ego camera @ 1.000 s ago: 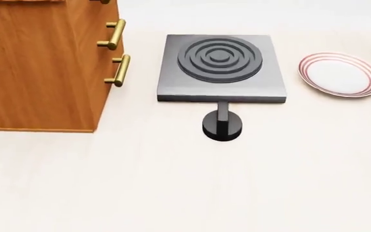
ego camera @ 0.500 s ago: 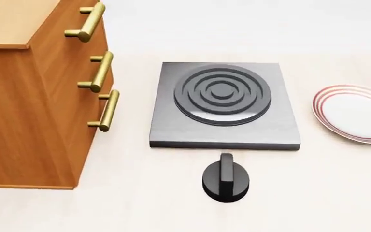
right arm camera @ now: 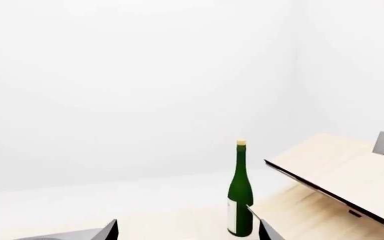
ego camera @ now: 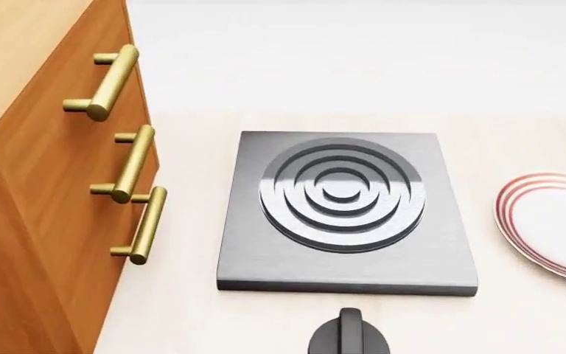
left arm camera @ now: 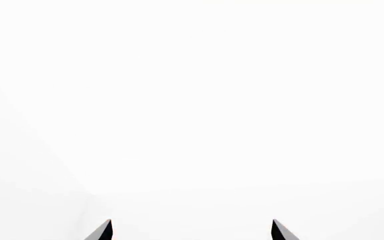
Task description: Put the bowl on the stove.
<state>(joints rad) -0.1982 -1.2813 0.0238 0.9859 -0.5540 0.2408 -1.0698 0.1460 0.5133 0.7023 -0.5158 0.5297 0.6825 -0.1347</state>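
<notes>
Two grippers, left (left arm camera: 192, 232) and right (right arm camera: 186, 231), stood with fingers parted, grasping nothing. We found no bowl in any view; its position relative to either remained unknown. We judged locating it essential before approaching the stove (ego camera: 347, 214).

No legible text, brand, number or sign appears in any view. The green bottle (right arm camera: 239, 192) carries a pale label near its base, but the label shows no readable lettering; all other surfaces are unmarked.
</notes>
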